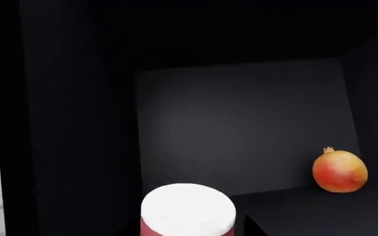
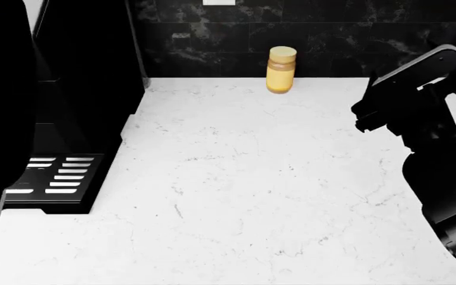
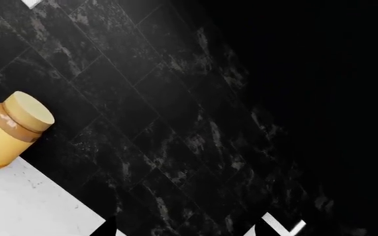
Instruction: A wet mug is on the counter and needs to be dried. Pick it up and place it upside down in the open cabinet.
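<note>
The mug (image 1: 187, 210) shows only in the left wrist view, at the near edge of the picture: a flat white round face above a red wall. The face looks closed and flat, so it is probably the bottom of the mug, which would mean the mug is already turned upside down. It is inside the dark open cabinet (image 1: 241, 123), and a pomegranate (image 1: 339, 171) lies on the cabinet floor, well apart from it. The dark fingertips of the left gripper are visible on either side of the mug, but it is not possible to tell whether they hold the mug or have let it go.

In the head view, the counter (image 2: 252, 190) carries only a yellow jar (image 2: 281, 70) near the back wall. The right arm (image 2: 426, 148) hangs over the counter's right side; its gripper is visible.

The placing step seems to be in hand. The next move probably calls for setting the mug flat on the cabinet floor, opening the fingers and pulling straight back.
</note>
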Tool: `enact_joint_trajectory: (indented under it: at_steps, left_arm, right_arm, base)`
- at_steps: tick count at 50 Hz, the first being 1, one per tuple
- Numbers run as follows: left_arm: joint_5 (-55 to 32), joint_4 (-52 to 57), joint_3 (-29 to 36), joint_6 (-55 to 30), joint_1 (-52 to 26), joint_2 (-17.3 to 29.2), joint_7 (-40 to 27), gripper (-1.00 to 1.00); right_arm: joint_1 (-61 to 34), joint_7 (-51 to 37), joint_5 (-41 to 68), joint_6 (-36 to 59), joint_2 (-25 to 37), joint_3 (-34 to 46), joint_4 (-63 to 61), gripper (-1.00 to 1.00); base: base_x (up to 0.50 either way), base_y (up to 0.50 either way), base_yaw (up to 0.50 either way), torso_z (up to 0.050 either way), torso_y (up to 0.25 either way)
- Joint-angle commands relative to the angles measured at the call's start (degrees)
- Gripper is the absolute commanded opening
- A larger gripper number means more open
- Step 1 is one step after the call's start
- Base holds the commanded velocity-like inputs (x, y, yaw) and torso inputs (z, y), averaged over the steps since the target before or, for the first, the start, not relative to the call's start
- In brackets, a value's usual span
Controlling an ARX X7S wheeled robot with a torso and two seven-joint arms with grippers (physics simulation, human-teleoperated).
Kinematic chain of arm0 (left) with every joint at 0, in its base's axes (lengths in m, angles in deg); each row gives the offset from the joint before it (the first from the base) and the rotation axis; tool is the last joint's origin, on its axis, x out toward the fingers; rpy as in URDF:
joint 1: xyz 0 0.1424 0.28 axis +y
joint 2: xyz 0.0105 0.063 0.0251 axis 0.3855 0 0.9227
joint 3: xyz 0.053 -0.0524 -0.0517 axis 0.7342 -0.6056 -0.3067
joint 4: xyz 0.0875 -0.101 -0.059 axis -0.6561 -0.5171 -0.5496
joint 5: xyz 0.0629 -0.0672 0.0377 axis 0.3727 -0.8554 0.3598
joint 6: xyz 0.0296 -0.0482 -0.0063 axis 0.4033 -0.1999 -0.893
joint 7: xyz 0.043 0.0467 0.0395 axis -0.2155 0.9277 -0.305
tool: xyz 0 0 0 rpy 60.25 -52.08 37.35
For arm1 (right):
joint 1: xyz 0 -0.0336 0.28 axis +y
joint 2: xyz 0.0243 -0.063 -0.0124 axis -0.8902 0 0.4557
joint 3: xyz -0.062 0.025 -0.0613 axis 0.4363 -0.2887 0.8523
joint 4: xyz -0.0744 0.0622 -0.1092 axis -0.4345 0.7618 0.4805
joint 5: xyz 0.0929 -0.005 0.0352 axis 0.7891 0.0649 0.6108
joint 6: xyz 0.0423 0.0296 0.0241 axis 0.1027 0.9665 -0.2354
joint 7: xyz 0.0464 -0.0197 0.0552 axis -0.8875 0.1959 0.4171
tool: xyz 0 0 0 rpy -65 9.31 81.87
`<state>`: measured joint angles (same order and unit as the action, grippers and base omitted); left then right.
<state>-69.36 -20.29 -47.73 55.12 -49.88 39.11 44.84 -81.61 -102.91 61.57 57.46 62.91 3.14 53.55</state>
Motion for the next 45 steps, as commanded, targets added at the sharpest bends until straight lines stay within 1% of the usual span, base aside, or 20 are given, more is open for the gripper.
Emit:
enact_joint_trajectory:
  at_steps: [1,6,9,14,18,25,34,35,36,37,39,41,45]
  left_arm:
    - [-1.7,-11.8,1.9,0.7,4.8,1.2,-5.3,1.0]
    - [-1.7,-11.8,1.6,1.4,5.3,1.3,-5.4,1.0]
    - [-1.6,-11.8,1.6,4.4,7.0,1.3,-5.5,1.0]
    - [-1.2,-11.8,2.3,10.3,13.1,1.5,-5.5,1.0]
    - [-0.9,-11.8,3.0,13.5,15.0,1.5,-6.6,1.0]
    - [-1.5,-11.7,3.1,15.3,12.2,1.2,-7.1,1.0]
    - [-2.4,-11.6,2.6,15.9,7.4,0.2,-4.5,1.0]
    - [-2.4,-10.1,2.7,15.1,7.7,0.2,-4.1,1.0]
    - [-2.4,-1.9,2.9,10.3,10.6,0.3,-4.1,1.0]
    - [-2.5,6.6,3.0,3.7,14.8,0.7,-4.2,1.0]
    - [-2.6,23.8,3.4,-5.3,20.9,1.3,-4.6,1.0]
    - [-3.1,39.4,3.6,-12.2,25.4,1.8,-4.5,1.0]
    - [-4.5,58.4,3.4,-22.0,30.8,2.4,-4.3,1.0]
  right_arm:
    - [0.1,0.2,-0.2,-0.4,-0.1,0.2,-0.1,1.0]
    - [0.5,-0.1,-0.1,-0.6,-0.1,0.1,0.1,1.0]
    - [1.4,-1.2,0.5,-0.7,0.2,-0.9,-1.0,1.0]
    - [6.6,-5.6,2.1,0.1,2.6,-3.6,-9.0,1.0]
    - [9.4,-7.1,2.4,0.7,4.1,-3.9,-14.1,1.0]
    - [10.5,-7.1,2.2,-1.2,3.7,-3.2,-13.2,1.0]
    - [10.9,-6.8,2.1,-1.6,3.4,-2.7,-13.0,1.0]
    - [10.9,-6.8,2.0,-1.7,3.4,-2.7,-12.9,1.0]
    - [10.9,-6.7,2.1,-1.7,3.4,-2.7,-12.8,1.0]
    - [10.9,-6.7,2.1,-1.7,3.4,-2.7,-12.8,1.0]
    - [10.8,-6.6,2.1,-1.9,3.3,-2.7,-12.6,1.0]
    - [10.7,-6.6,2.0,-2.0,3.2,-2.7,-12.4,1.0]
    - [10.5,-6.4,1.8,-2.0,2.9,-2.4,-12.1,1.0]
  base:
    - [0.0,0.0,0.0,0.0,0.0]
    - [0.01,0.0,0.0,0.0,0.0]
    - [0.01,0.0,0.0,0.003,0.0]
    - [0.01,0.0,0.0,0.002,0.0]
    - [0.01,0.0,0.0,0.0,0.0]
    - [0.0,0.0,0.0,0.0,0.0]
    - [0.02,0.0,0.0,0.001,0.0]
    - [0.03,0.0,0.0,0.013,0.0]
    - [0.03,0.0,0.0,0.01,0.0]
    - [0.02,0.0,0.0,0.0,0.0]
    - [0.0,0.0,0.0,0.0,0.0]
    - [0.0,0.0,0.0,0.0,0.0]
    - [0.0,0.0,0.0,0.0,0.0]
